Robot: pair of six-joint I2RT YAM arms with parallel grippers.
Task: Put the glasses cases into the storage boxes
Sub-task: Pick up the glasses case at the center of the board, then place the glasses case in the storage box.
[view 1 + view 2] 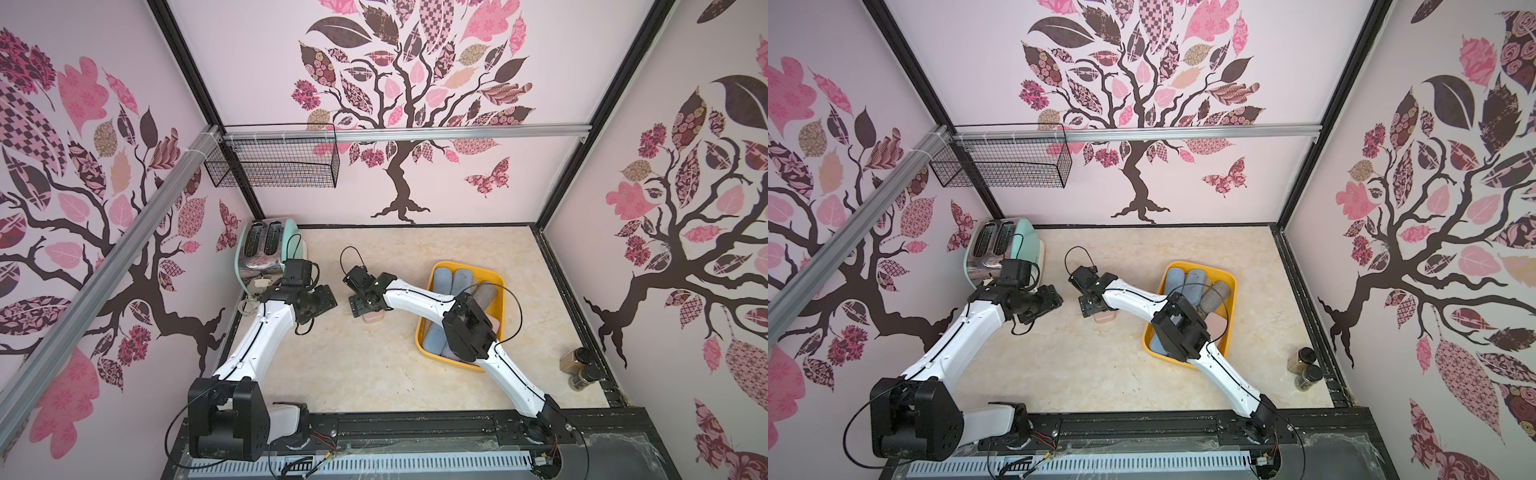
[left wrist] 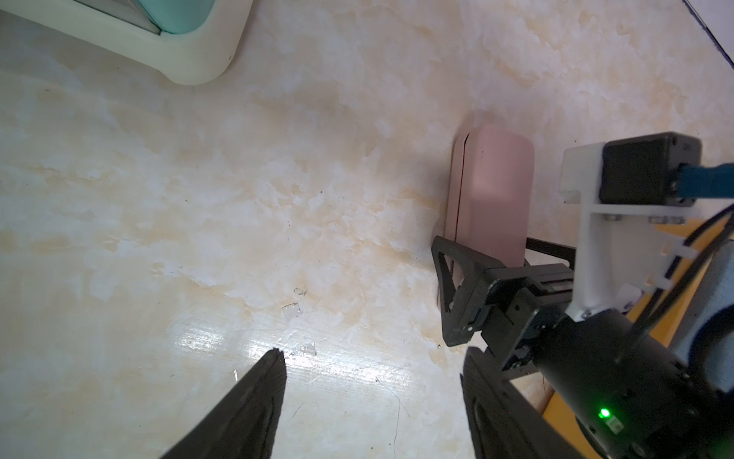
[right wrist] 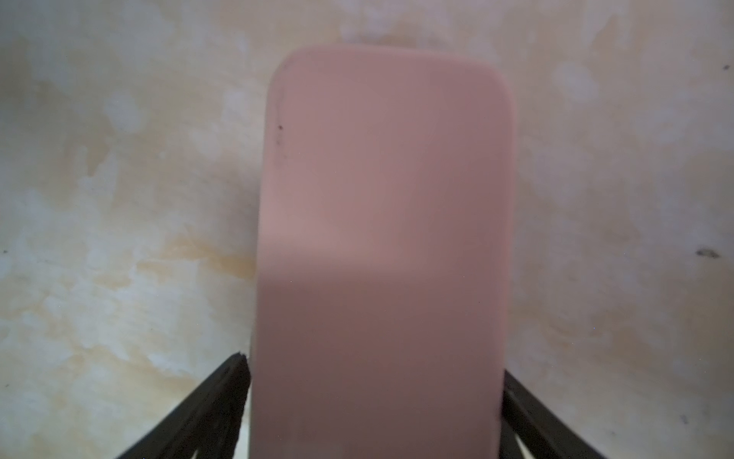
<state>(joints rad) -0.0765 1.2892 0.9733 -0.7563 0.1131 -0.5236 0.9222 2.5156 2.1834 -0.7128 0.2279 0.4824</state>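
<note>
Pink glasses case [image 3: 381, 238] lies flat mid-desk [image 1: 353, 365], outside the yellow-orange tub [image 1: 469, 266] right of centre, where fabric cases [image 1: 442, 278] lie packed. Right tool [image 3: 373, 365] straddles its long sides, seemingly for a pick; whether it pinches yet, I cannot tell. Left tool [image 2: 373, 351] hangs part-open, empty, aside.

Pale pink walls [image 1: 249, 62] with dark tree decals [image 1: 401, 183] surround a cream marbled tabletop [image 1: 365, 365] showing glare.

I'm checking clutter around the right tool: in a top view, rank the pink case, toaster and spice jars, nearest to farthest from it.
From the right tool:
1. pink case, between its fingers.
2. toaster, far left corner.
3. spice jars, right edge, near the front.
</note>
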